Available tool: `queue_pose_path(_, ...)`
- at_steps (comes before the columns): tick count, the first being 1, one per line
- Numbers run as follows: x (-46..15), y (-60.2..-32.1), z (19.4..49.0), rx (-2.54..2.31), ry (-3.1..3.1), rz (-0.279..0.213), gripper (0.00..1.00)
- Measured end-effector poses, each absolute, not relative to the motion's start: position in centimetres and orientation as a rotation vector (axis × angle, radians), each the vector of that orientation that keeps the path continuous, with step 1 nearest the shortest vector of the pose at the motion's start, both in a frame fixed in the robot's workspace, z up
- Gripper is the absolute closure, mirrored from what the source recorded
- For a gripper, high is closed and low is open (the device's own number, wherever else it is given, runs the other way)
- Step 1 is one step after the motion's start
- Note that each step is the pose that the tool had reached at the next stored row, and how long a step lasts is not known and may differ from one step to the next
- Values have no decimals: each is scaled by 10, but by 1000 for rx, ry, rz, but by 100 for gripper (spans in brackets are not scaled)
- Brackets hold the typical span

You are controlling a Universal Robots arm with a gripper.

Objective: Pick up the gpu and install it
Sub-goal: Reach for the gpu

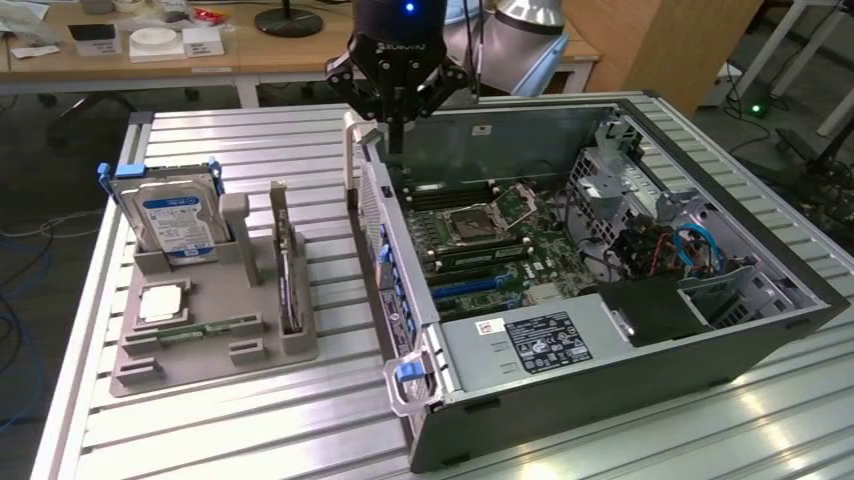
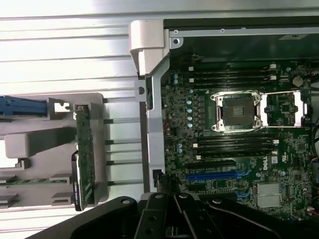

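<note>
The gpu (image 1: 288, 268) is a thin dark card standing on edge in a slot of the grey holder (image 1: 200, 350), on the exterior view's left of the open computer case (image 1: 587, 345). From the wrist it appears as a green-edged card (image 2: 83, 159) beside the case wall. My gripper (image 1: 394, 138) hangs above the case's far left corner, well away from the gpu, shut with nothing between its fingers. Its dark linkage (image 2: 174, 219) shows over the motherboard (image 2: 234, 149) near the blue slot (image 2: 214, 175).
The holder also carries a silver hard drive with a blue label (image 1: 174, 220), a square chip (image 1: 160, 303) and a narrow memory stick (image 1: 207, 328). All stand on a ribbed metal table (image 1: 200, 440). A desk with clutter (image 1: 160, 45) lies behind.
</note>
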State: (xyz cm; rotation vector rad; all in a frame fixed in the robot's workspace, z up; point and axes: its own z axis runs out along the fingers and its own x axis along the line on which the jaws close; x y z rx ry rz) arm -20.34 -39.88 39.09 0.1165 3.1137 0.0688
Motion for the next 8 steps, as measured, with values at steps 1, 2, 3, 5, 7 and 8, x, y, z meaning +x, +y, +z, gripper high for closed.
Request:
queue_pose_path(1, -206, -399, 391, 117, 3114, 69, 89)
queue_pose_path(2, -208, -399, 391, 116, 3114, 69, 89)
queue_pose_path(3, -210, -399, 391, 117, 3114, 69, 89)
queue_pose_path(5, -215, -399, 391, 117, 3114, 69, 89)
queue_pose_path(7, -219, -399, 390, 117, 3114, 69, 89)
queue_pose_path(8, -221, -399, 390, 117, 3114, 69, 89)
